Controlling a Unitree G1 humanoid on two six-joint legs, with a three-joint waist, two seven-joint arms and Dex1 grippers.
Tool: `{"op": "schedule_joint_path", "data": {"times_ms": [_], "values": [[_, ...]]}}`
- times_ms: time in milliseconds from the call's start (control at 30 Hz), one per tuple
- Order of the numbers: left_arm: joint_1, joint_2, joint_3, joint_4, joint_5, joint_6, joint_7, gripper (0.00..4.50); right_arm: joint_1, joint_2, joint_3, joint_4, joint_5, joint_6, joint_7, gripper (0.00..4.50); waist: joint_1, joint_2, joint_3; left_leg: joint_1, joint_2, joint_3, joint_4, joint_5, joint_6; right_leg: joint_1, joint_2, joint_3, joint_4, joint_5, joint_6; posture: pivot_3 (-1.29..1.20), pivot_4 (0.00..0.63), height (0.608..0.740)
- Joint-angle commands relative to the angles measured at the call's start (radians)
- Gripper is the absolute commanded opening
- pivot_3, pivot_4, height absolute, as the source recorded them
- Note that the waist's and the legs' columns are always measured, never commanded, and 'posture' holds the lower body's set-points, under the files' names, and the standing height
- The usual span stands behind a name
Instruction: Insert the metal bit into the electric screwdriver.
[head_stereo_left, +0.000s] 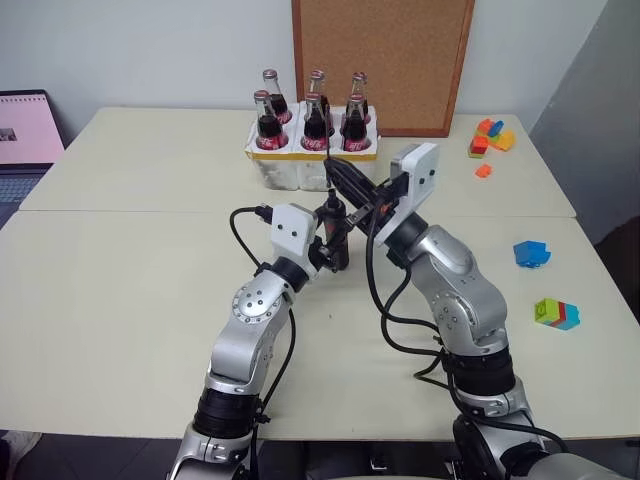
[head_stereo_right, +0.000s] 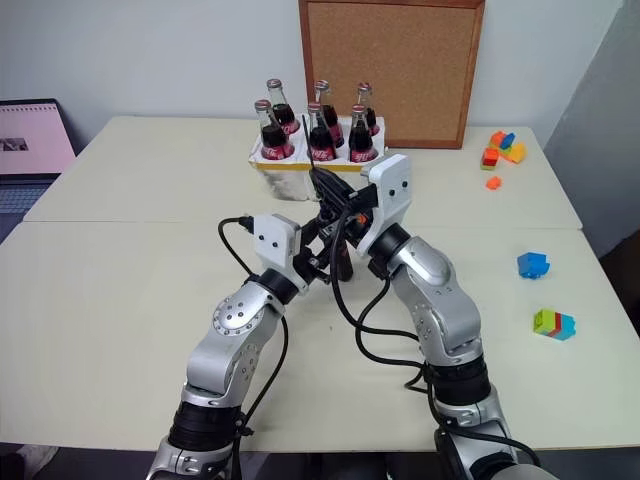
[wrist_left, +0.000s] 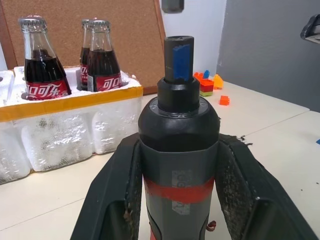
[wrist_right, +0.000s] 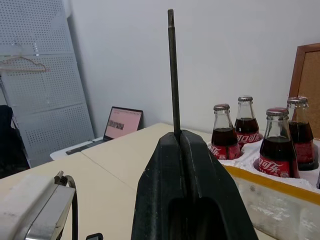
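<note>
Bit (wrist_right: 173, 75) thin, stiff, slippery; right gripper (wrist_right: 181, 137) pinches its base. Screwdriver (wrist_left: 178, 150) rigid, clamped mid-body by left gripper (wrist_left: 177, 200), above table middle.

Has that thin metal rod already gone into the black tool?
No, the metal bit stands free above the right gripper, not yet in the electric screwdriver.

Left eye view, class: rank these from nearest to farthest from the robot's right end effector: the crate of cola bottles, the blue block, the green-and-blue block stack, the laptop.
Measured from the right end effector, which pinches the metal bit:
1. Crate of cola bottles, just behind it.
2. Blue block, on the table's right side.
3. Green-and-blue block stack, right and nearer the robot.
4. Laptop, at the far left edge.
</note>
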Motion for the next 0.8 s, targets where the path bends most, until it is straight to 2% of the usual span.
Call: {"op": "schedule_joint_path", "data": {"times_ms": [33,800], "values": [[-0.006,0.0,0.0,-0.009,0.0,-0.003,-0.003,1.66,0.002,0.002,0.007,-0.012,-0.004,-0.04,0.001,0.0,0.0,0.0,0.0,0.0,0.0,0.0,0.0,0.0,0.0,0.0,0.0,0.0,0.0,0.0,0.0,0.0,0.15,0.74],[-0.001,0.013,0.0,-0.011,0.002,0.0,-0.015,1.66,0.032,-0.042,0.02,-0.036,-0.029,-0.049,-0.033,0.0,0.0,0.0,0.0,0.0,0.0,0.0,0.0,0.0,0.0,0.0,0.0,0.0,0.0,0.0,0.0,0.0,0.15,0.74]]}}
